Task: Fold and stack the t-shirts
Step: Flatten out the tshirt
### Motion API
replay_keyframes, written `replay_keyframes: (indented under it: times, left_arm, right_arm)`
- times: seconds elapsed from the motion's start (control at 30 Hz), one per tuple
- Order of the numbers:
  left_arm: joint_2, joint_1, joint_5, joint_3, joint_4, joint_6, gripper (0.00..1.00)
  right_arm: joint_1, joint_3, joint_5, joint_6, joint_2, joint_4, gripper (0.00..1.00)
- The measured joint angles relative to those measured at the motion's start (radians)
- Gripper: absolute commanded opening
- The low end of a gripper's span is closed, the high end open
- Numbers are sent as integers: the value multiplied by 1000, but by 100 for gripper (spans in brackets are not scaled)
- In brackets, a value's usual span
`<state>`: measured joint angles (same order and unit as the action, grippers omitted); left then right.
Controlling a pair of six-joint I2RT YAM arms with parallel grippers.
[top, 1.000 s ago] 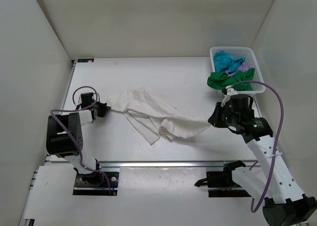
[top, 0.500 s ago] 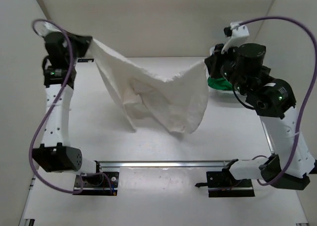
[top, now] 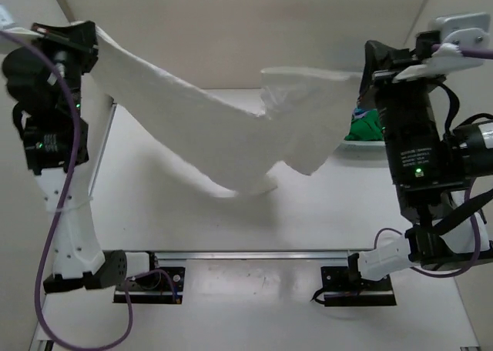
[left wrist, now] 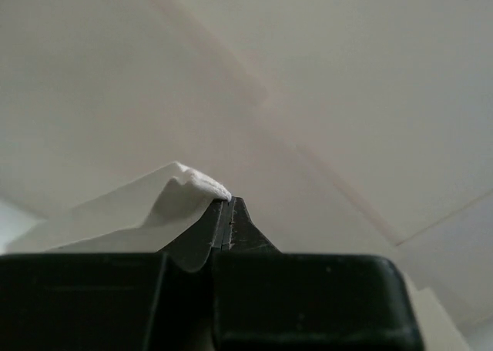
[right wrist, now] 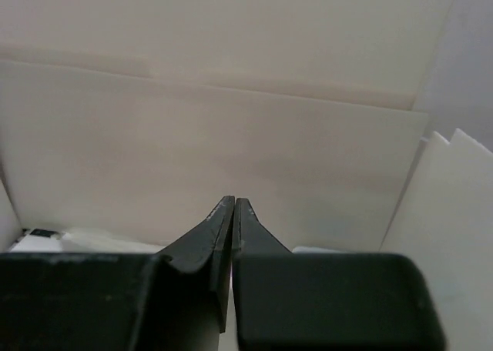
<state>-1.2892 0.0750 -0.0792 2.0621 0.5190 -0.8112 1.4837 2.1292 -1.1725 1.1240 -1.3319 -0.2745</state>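
cream-white t-shirt [top: 231, 132] hung stretched above the table [top: 192, 228], one end clenched in the left gripper [left wrist: 230, 202], the other in the right gripper [top: 368, 68].

Two shirts are in view: one white shirt [top: 231, 135] and one green shirt [top: 363, 128] at the desk's [top: 192, 220] far right corner. There is one end effector [left wrist: 229, 212] on the left arm [top: 62, 197] and one end effector [right wrist: 233, 210] on the right arm [top: 416, 151].

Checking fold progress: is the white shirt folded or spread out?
Spread, not folded: the white shirt hangs in the air, stretched between the left gripper and right gripper, sagging in the middle.
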Motion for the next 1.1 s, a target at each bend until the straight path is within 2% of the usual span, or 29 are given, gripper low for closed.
replay_keyframes:
  times: [0.07,0.17,0.27,0.33,0.4,0.47,0.53,0.6,0.7,0.77,0.97,1.07,1.1]
  left_arm:
    - [-37,0,0,-48,31,3,0]
    - [-126,-1,0,-112,76,8,0]
    - [-213,-3,-15,-172,126,21,0]
    - [-247,-11,-30,-204,158,33,0]
    - [-266,-22,-47,-235,172,46,0]
    - [-270,-27,-53,-266,169,52,0]
    - [-265,-26,-51,-323,141,51,0]
    - [-248,-15,-43,-419,101,51,0]
    - [-240,0,-46,-557,85,51,0]
    - [-240,3,-42,-639,78,50,0]
    - [-220,-22,-44,-747,76,66,0]
    - [-174,-51,-44,-778,50,88,0]
    - [-150,-64,-45,-798,37,96,0]
  right_arm:
    - [-26,10,12,-24,4,8,0]
    - [-277,-37,76,-240,27,203,0]
    - [-670,-150,353,-592,50,465,0]
    - [-895,-236,545,-789,34,575,1]
    - [-1032,-312,675,-932,-18,660,0]
    - [-1097,-376,837,-1044,-99,706,0]
    - [-1139,-486,1018,-1149,-175,740,1]
    - [-1153,-632,1127,-1217,-208,754,1]
    - [-1118,-873,1241,-1299,-214,777,13]
    - [-1077,-968,1317,-1341,-223,775,20]
    - [-1001,-984,1456,-1407,-320,669,25]
    - [-974,-979,1488,-1439,-352,590,19]
    - [-954,-980,1493,-1453,-362,560,14]
